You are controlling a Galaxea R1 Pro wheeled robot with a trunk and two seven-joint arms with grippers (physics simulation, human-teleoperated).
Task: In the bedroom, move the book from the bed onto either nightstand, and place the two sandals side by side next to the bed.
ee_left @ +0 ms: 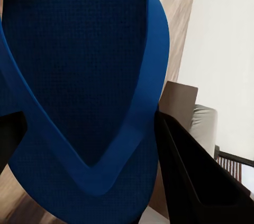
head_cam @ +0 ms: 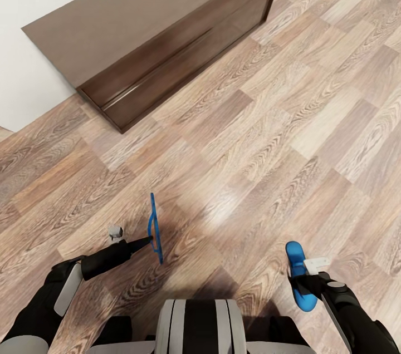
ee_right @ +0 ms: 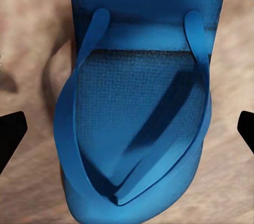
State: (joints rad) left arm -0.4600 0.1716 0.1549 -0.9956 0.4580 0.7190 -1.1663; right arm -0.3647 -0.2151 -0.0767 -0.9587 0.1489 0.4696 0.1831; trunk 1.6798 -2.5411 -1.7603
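My left fingers [head_cam: 146, 241] are pinching one thin, edge-on blue sandal [head_cam: 155, 227]; my right fingers [head_cam: 299, 281] are open around the other sandal [head_cam: 298, 276], away from the glossy brown cabinet [head_cam: 150, 37].

A bright blue flip-flop sandal [ee_right: 140, 123] sits against wood-grain floor [ee_right: 32, 39], its strap side facing the camera. Two thin blue straps [ee_right: 79, 76] run from the sandal's two sides and meet in a V at the toe post, near one rounded end of the sole. The sole is finely textured, and the straps cast a dark diagonal shadow across it. Black fingertips [ee_right: 10, 137] of the right gripper [ee_right: 127, 134] stand on either side of the sandal, spread apart from its edges.
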